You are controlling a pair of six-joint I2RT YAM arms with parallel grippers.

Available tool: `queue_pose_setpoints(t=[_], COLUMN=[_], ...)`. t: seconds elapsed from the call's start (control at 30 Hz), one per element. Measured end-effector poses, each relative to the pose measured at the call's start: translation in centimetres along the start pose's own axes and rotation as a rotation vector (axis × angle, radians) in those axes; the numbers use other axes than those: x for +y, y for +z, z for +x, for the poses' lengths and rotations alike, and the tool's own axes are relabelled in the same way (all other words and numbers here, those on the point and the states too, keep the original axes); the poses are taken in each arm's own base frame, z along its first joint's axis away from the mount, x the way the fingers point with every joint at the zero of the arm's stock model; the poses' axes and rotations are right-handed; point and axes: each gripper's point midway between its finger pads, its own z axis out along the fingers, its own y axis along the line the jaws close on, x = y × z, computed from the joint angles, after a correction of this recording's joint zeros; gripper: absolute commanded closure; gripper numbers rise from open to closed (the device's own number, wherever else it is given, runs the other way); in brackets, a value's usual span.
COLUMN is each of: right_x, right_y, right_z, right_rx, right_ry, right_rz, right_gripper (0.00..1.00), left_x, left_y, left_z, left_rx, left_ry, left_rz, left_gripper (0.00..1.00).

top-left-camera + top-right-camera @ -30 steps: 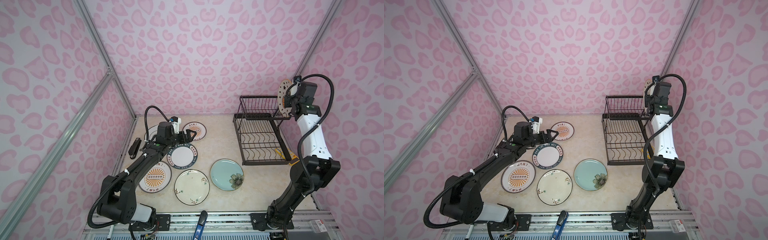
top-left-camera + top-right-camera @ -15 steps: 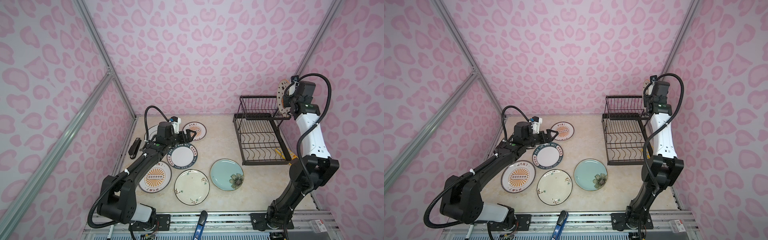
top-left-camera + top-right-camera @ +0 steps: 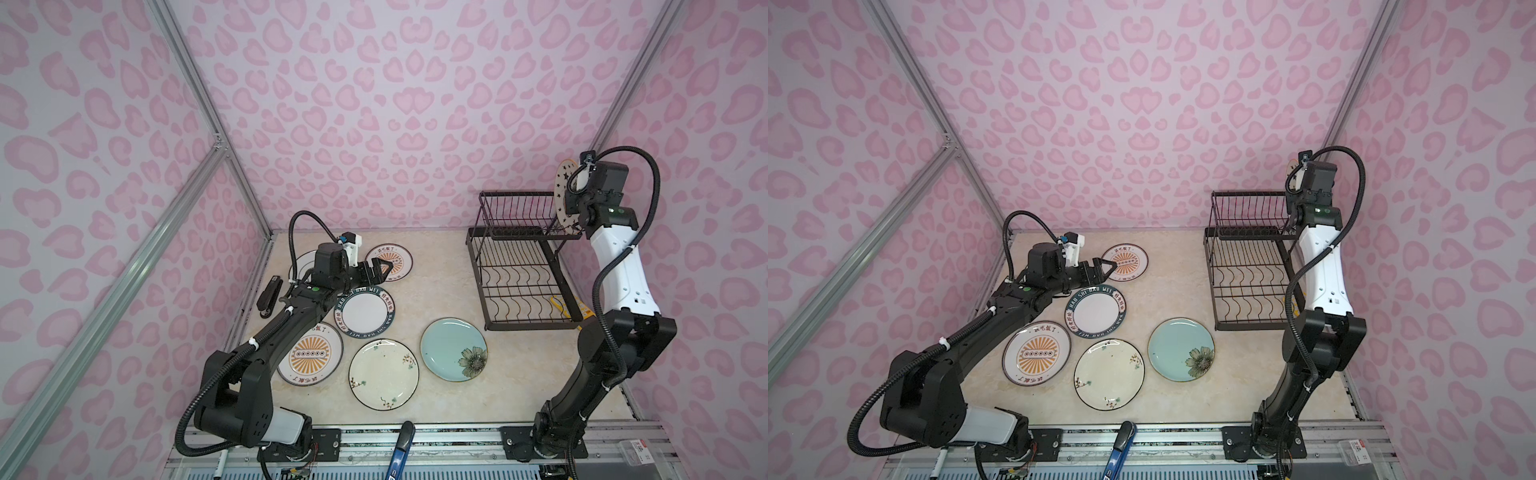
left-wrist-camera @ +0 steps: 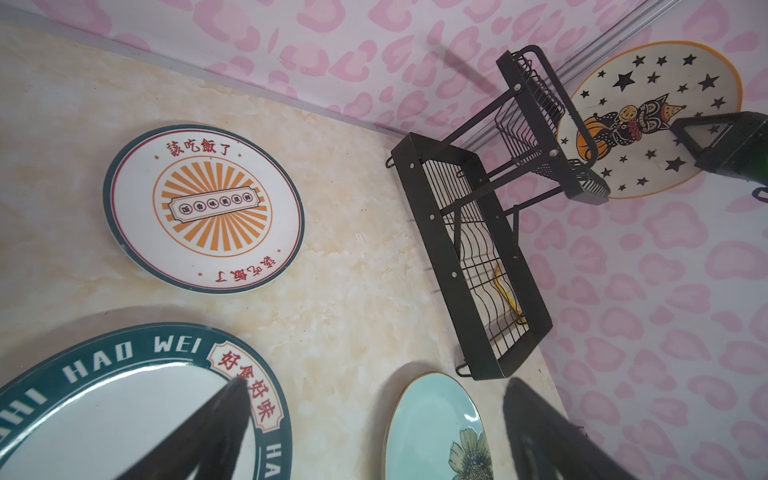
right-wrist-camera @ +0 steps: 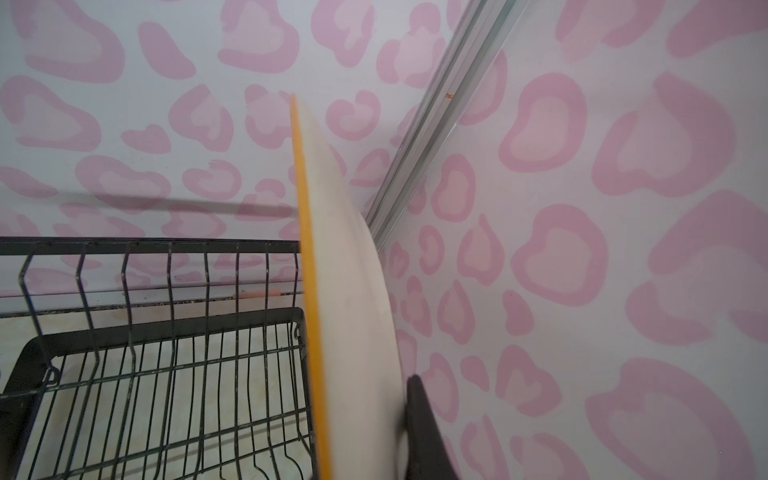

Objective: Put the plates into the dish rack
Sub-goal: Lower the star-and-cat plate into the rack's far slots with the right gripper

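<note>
The right gripper [image 3: 577, 195] is clamped narrowly on the rim of the starry orange-rimmed plate [image 3: 562, 195], holding it upright at the far right, high beside the right end of the dish rack's [image 3: 519, 266] small upper tier [image 3: 515, 212]. No plate stands in the rack yet.

Across the table the left gripper [image 3: 384, 268] hangs spread wide and empty over the far sunburst plate [image 4: 203, 208] and the dark-rimmed lettered plate [image 3: 365, 309] – four more plates lie flat on the table around it.

The risk appears to lie at the basket wall: seen from the right wrist, the plate's orange edge runs just beside the end wires. If it comes down on them, it could twist in the thin rim grip and drop outside the rack, against the wall.
</note>
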Motion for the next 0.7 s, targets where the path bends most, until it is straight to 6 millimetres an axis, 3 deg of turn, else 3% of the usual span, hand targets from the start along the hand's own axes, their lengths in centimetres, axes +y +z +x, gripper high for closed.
queue_pose_setpoints(t=[0.47,0.7], right_x=[0.06,0.19], right_y=[0.54,0.76], right_z=[0.35,0.44], right_rx=[0.006,-0.001], right_ry=[0.019,0.023], right_rz=[0.013,0.014], right_gripper=[0.92,0.86], left_x=[0.0,0.1], left_y=[-0.03,-0.05], left_z=[-0.07,-0.07], left_rx=[0.002,0.005], left_ry=[0.002,0.002], left_rz=[-0.002,-0.006], left_gripper=[0.03,0.03])
